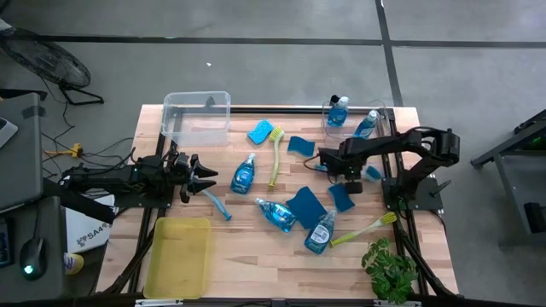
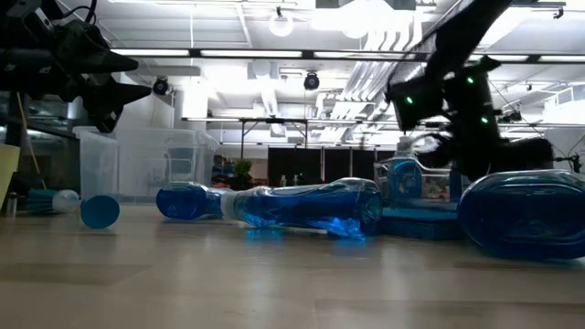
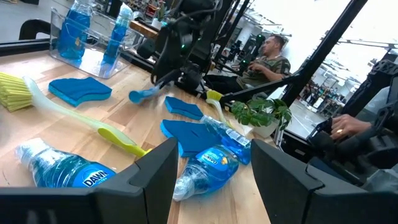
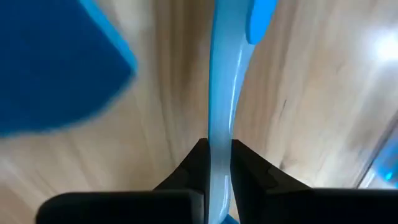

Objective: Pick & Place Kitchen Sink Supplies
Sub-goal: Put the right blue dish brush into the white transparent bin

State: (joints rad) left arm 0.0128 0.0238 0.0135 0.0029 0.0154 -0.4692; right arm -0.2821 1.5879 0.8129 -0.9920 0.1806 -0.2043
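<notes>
The right hand (image 4: 214,163) pinches a pale blue brush handle (image 4: 222,81); the left hand (image 3: 211,174) hovers half open, empty.

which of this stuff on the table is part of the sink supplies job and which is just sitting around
Job: soap bottles, sponges, green brush, blue brush clamped in the right end effector.

Lying about: clear bin, yellow tray, plant.

Grey concrete floor (image 1: 281,77) surrounds the table; bright ceiling lights (image 2: 366,18) overhead.
</notes>
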